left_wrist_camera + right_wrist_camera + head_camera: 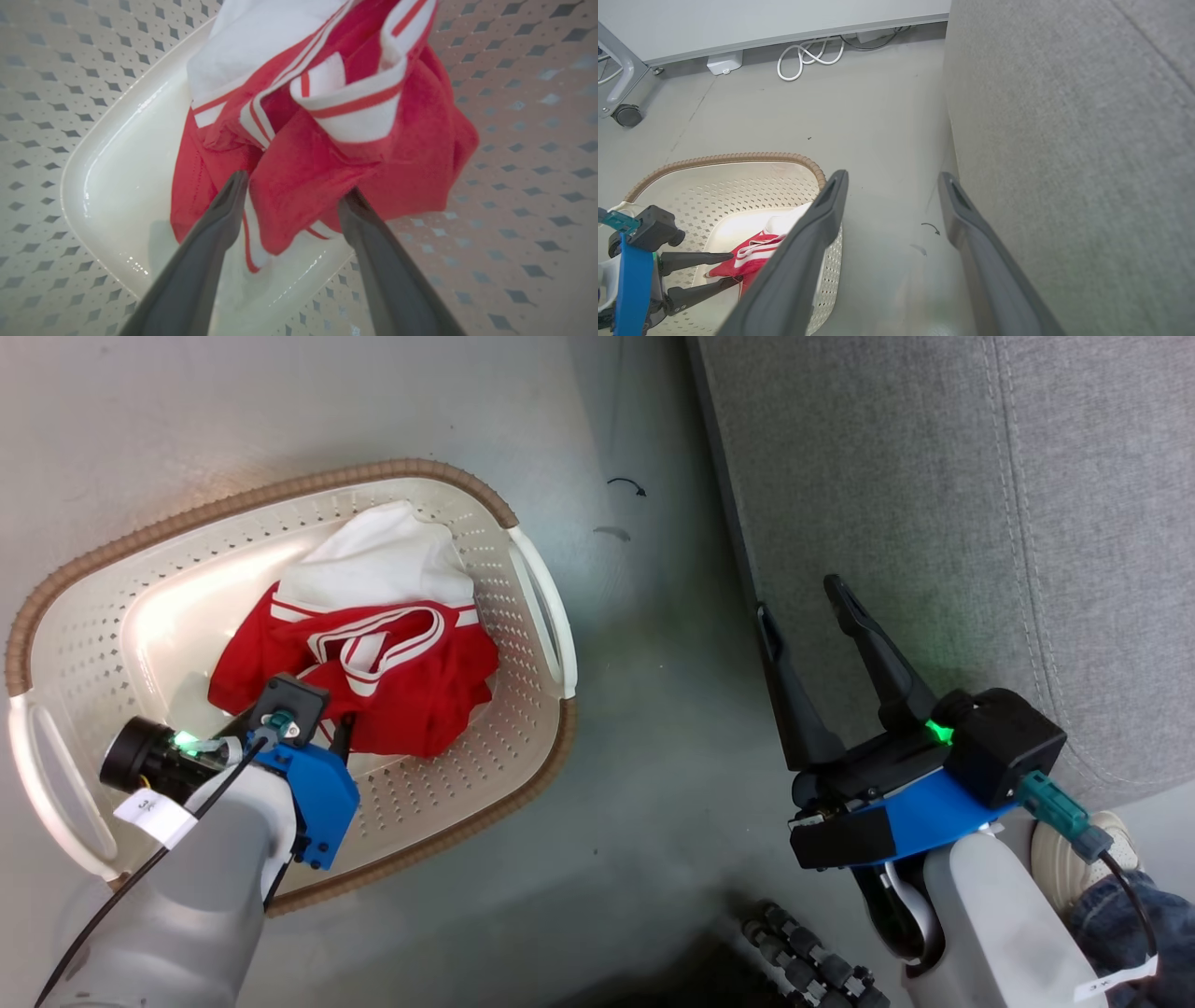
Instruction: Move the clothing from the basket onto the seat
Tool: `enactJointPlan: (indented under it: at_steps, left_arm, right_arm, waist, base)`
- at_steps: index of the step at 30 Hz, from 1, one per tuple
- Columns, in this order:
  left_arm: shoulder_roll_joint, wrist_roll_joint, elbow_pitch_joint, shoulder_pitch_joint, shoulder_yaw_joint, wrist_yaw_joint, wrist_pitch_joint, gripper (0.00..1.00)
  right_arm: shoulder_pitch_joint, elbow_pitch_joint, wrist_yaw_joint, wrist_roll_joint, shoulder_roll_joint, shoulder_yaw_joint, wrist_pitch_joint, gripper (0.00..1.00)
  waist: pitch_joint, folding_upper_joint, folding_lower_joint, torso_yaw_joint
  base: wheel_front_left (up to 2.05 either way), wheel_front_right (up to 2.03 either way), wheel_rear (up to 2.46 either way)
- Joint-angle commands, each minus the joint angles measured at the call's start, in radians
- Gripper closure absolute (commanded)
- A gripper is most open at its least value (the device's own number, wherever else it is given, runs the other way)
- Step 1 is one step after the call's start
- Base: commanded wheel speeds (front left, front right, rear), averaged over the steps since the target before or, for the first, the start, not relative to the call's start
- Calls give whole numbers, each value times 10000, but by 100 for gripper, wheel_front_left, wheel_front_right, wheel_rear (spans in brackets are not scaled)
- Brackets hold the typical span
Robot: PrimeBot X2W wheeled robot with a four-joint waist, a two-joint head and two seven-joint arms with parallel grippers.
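The basket (pixel 280 490) stands on the floor at the left, cream with a brown rim. In it lies the clothing (pixel 373 653), a red heap with white stripes and a white part on top. My left gripper (pixel 295 186) reaches down into the basket, open, with one finger on each side of a red fold of the clothing (pixel 308 177). From the right wrist the left gripper (pixel 731 268) appears at the heap's edge. My right gripper (pixel 800 599) hangs open and holds nothing, beside the front edge of the grey seat (pixel 934 476).
Bare grey floor (pixel 653 728) lies between basket and seat. A person's shoe (pixel 1074 859) and jeans leg are at the lower right. A black beaded cable (pixel 803 961) lies near the bottom. White cables (pixel 808 56) and a caster wheel (pixel 626 114) are by the far wall.
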Motion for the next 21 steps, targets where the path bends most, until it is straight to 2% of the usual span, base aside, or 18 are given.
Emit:
enactJointPlan:
  at_steps: [1, 5, 6, 7, 8, 9, 21]
  left_arm:
    - [-37, 1, 116, -268, -38, 64, -12, 0]
    - [-152, -87, 251, -488, -8, 167, -20, 0]
    - [-166, -76, 283, -514, -14, 192, -30, 22]
    - [-185, -85, 315, -536, -20, 205, -24, 66]
    - [-185, -85, 315, -536, -20, 205, -24, 66]
    - [-203, -111, 347, -540, -30, 195, 15, 100]
    - [-282, -411, 523, -473, -22, -89, -12, 100]
  right_arm:
    - [-174, -73, 5, 10, 9, 28, -51, 0]
    - [-187, -111, 5, 64, 9, 91, -51, 0]
    - [-196, -111, 5, 79, 9, 110, -51, 0]
    - [-205, -108, 5, 85, 9, 132, -52, 0]
    - [-205, -108, 5, 85, 9, 132, -52, 0]
    - [-213, -99, 5, 89, 9, 157, -52, 0]
    - [-304, 8, 5, 96, 9, 185, -53, 0]
  waist:
    - [80, 0, -1, -6]
    - [168, 0, -1, -26]
    - [178, 0, -1, -33]
    - [183, 0, -1, -40]
    - [183, 0, -1, -40]
    - [182, 0, -1, -48]
    - [-44, 0, -1, 15]
  base:
    - [0, 0, 0]
    - [0, 0, 0]
    - [0, 0, 0]
    - [0, 0, 0]
    - [0, 0, 0]
    - [0, 0, 0]
    - [0, 0, 0]
